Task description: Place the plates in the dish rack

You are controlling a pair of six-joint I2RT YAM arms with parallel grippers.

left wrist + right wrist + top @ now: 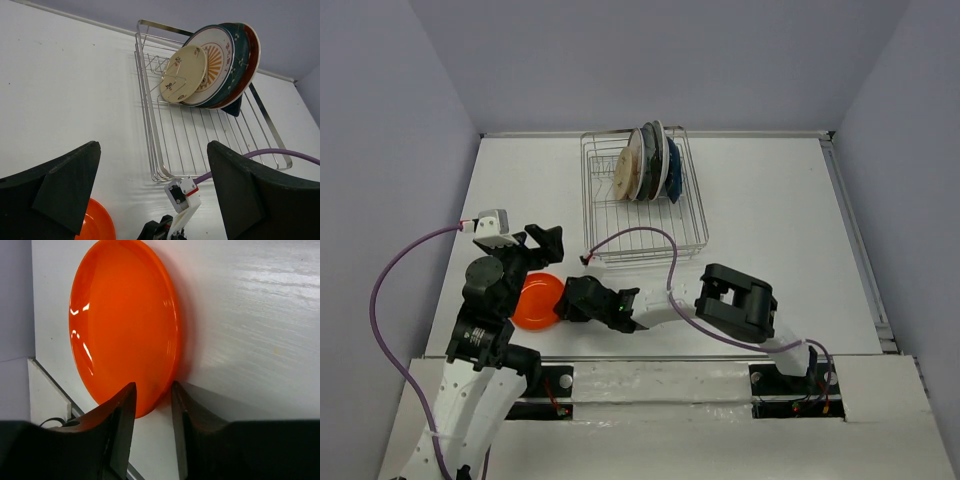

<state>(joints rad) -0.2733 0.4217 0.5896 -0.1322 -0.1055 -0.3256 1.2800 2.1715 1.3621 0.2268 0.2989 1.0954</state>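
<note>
A glossy orange plate (535, 300) (125, 330) lies on the white table near the front left; its edge also shows in the left wrist view (97, 225). My right gripper (567, 300) (152, 386) is closing, with its jaws on either side of the plate's near rim and a small gap left. My left gripper (535, 250) (152, 147) hangs wide open above the plate, holding nothing. The dish rack (645, 215) (200, 135) holds several plates (650, 162) upright at its far end: cream (184, 74), sunburst (217, 55), teal (240, 55), red (252, 55).
A purple cable (650, 235) from the right wrist loops over the rack's near end. Another purple cable (390, 270) arcs left of the left arm. The table's raised front ledge (660, 375) runs just in front of the orange plate. Grey walls enclose the table.
</note>
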